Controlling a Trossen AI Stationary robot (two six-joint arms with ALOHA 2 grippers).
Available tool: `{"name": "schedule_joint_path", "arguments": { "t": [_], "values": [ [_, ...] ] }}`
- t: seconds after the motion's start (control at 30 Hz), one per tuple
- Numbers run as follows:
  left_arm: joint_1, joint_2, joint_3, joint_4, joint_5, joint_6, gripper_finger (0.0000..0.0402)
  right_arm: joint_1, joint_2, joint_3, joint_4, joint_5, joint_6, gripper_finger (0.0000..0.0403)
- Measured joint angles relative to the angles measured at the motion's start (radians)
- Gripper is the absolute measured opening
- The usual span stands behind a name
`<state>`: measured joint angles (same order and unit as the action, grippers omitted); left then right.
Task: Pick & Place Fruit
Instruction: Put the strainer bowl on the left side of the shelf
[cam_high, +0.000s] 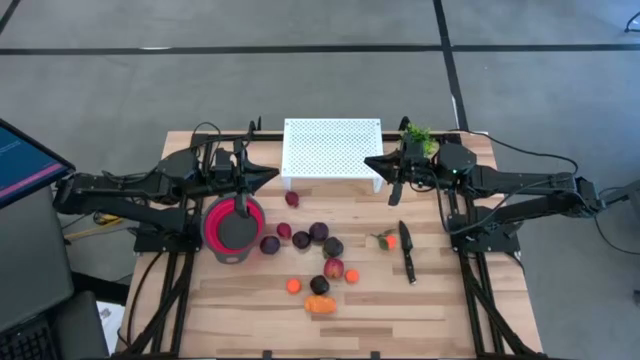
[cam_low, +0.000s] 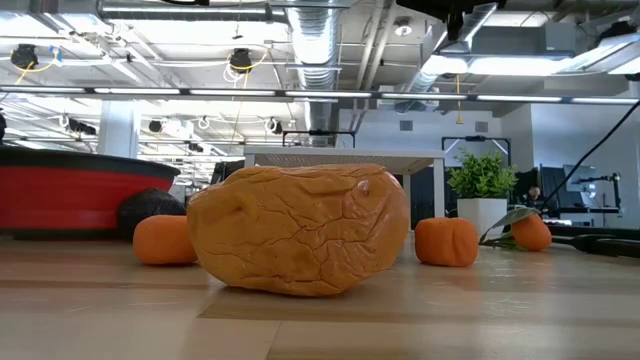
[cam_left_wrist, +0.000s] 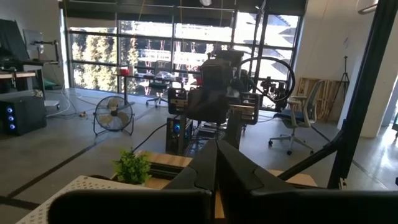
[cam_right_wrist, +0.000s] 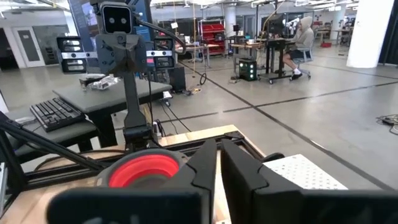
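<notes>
With both the left tool (cam_high: 241, 180) and right tool (cam_high: 396, 186) closed empty, the fruit (cam_high: 318, 232) below was judged light, best gripped across the middle.

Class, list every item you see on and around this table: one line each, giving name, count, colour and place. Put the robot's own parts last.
plums: about six, dark purple, clustered mid-table right of the bowl.
small oranges: about three, orange, scattered toward the front.
larger orange piece: one, orange, front centre.
red-yellow ball: one, beside the front plum.
bowl: one, red with dark inside, left of centre.
rack: one, white perforated, back centre.
knife: one, black-handled, right side.
potted plant: one, green, back right.
left gripper: shut, above the bowl.
right gripper: shut, beside the rack, holding nothing.
</notes>
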<state>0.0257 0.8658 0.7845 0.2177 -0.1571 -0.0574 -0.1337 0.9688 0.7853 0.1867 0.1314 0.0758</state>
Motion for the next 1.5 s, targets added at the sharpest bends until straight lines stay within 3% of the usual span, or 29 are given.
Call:
{"name": "schedule_joint_path", "arguments": {
  "t": [0.2,0.6,0.83,1.1,1.3,1.5],
  "values": [
    [0.000,0.000,0.000,0.000,-0.057,0.000,0.0019,0.000,0.000,0.000,0.003,0.000,0.003,0.0057],
    [0.000,0.000,0.000,-0.002,-0.061,-0.002,0.0112,0.000,0.000,0.000,0.001,0.000,0.076,0.0113],
    [0.000,0.000,0.000,-0.002,-0.061,-0.003,0.0146,0.000,0.000,0.000,0.000,0.000,0.083,0.0176],
    [0.000,0.000,0.000,-0.002,-0.061,-0.001,0.0154,0.000,0.000,0.000,0.001,0.000,0.082,0.0248],
    [0.000,0.000,0.000,-0.002,-0.060,0.000,0.0137,0.000,0.000,0.000,0.001,0.000,0.076,0.0234],
    [0.000,0.000,0.000,-0.002,-0.056,0.000,0.0082,0.000,0.000,0.000,0.001,0.000,0.075,0.0180]
  ]
}}
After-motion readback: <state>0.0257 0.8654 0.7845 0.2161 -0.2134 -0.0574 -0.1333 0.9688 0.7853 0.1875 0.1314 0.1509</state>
